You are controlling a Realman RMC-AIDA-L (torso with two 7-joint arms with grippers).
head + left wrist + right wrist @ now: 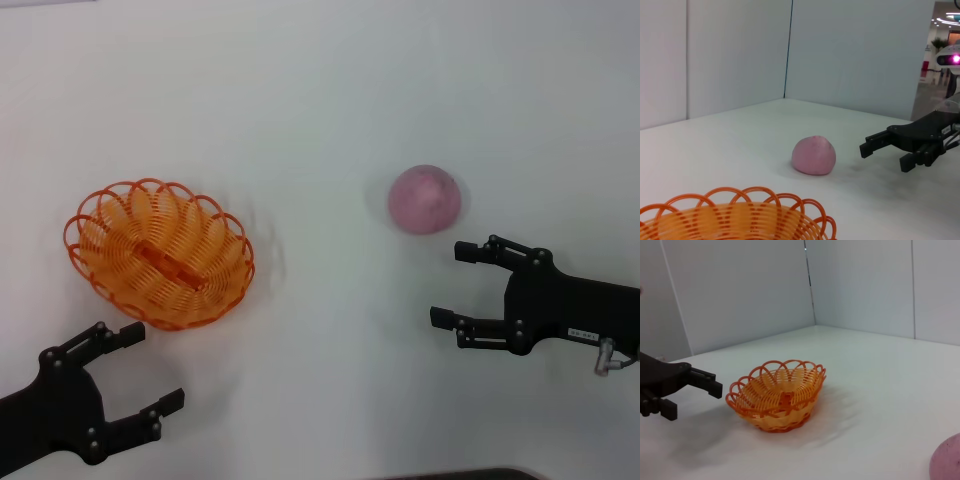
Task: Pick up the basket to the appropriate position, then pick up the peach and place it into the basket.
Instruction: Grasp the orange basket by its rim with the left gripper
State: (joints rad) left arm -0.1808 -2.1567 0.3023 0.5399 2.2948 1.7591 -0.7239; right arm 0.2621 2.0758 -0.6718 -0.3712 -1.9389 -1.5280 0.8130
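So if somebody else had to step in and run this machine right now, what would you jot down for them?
Left tool: open, empty, on the table's near left, just short of the basket.
Right tool: open, empty, just short of the peach, touching nothing.
Basket: upright on the white table, left side, nothing in it.
Peach: on the table to the right, well apart from the basket.
Done: nothing yet; neither thing is gripped.
Left: take the basket with the left tool and set it in position, then grip the peach and drop it in.

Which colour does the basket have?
Orange, an open looped weave; the basket shows best in the right wrist view.
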